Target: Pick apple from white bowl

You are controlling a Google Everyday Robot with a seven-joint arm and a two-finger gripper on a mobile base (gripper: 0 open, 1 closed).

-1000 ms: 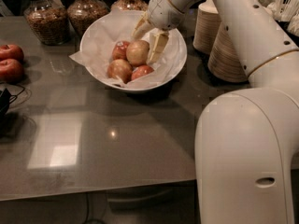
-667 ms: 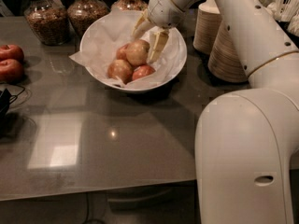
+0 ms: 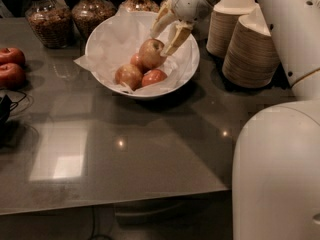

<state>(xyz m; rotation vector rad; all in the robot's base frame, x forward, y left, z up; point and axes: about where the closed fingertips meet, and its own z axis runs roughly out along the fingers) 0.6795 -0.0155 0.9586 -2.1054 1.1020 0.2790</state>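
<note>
The hand [image 3: 166, 34] is over the far side of the white bowl [image 3: 192, 69], fingers parted to a medium width and closed on an apple. The apple [image 3: 152, 53] lies between the fingertips, its upper side touching the lower finger. It rests on the other apples [image 3: 129, 76] on the paper lining [image 3: 107, 46].

Handling, as judged:
- Firm and moderately heavy, with smooth skin.
- Liable to slip or roll, and to bruise under excess force.
- Grip across the widest girth, one finger on each side.

Orientation: the body is near-round, with no usable long axis. The stem dimple appears to face up toward the hand.
</note>
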